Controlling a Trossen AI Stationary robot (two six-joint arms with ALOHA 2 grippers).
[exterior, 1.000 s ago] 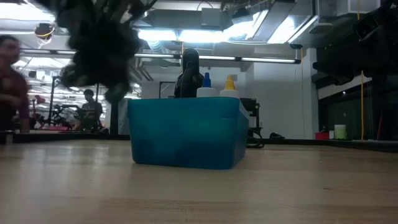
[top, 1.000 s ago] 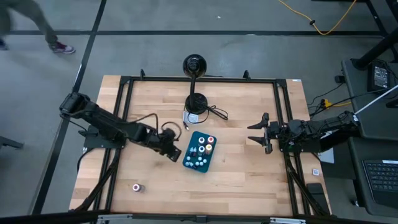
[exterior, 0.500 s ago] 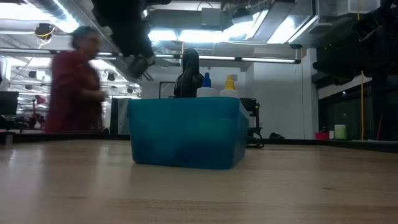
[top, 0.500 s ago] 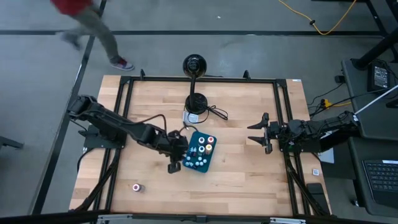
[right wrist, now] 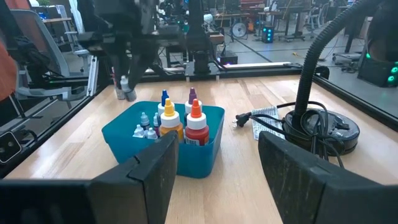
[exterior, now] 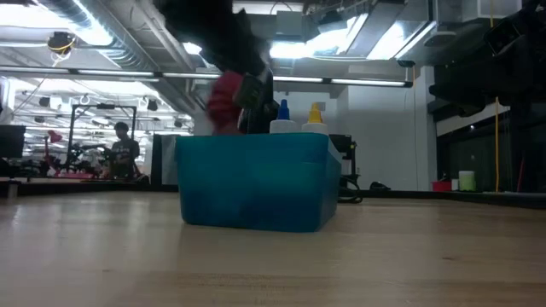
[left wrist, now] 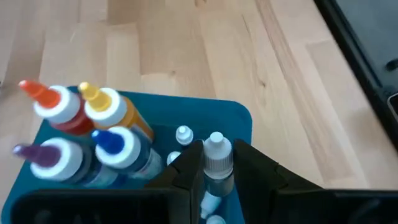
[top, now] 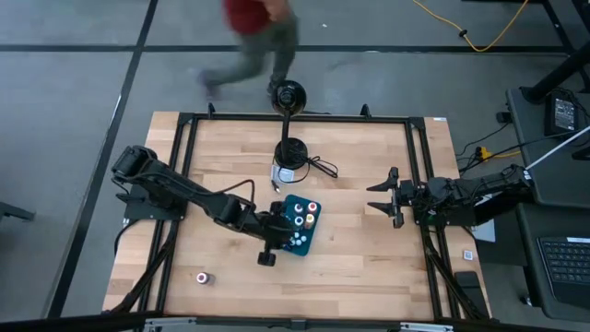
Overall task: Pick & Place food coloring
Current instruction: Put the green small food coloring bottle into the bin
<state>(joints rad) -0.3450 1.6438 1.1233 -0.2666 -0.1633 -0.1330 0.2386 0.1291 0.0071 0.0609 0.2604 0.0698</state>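
A teal tray [top: 297, 224] stands at mid-table and holds several food coloring bottles: tall ones [left wrist: 93, 115] with orange, yellow, blue and purple tips, and tiny ones [left wrist: 183, 134]. My left gripper [top: 279, 231] hangs over the tray's left end, shut on a tiny clear bottle with a white cap [left wrist: 216, 152]. One more tall bottle [top: 202, 278] stands on the wood near the front left. My right gripper [top: 383, 195] waits open and level at the table's right side. My left gripper pinches the tiny bottle's body just below its white cap [left wrist: 216, 177] between its two fingers. The fingers slant down from the table's left. The cap pokes out past the fingertips. The bottle is lifted clear, above the small bottles in the tray.
A black gooseneck stand with a round base [top: 291, 152] and its cord sit behind the tray. A black frame [top: 419, 184] runs round the table. A person in red [top: 258, 28] walks past beyond the far edge. Bare wood lies in front of the tray.
My left gripper, still shut, has travelled from left of the tray to above its left end, rising a little and rolling its wrist about a quarter turn. The person in red has walked along behind the table from left toward the middle.
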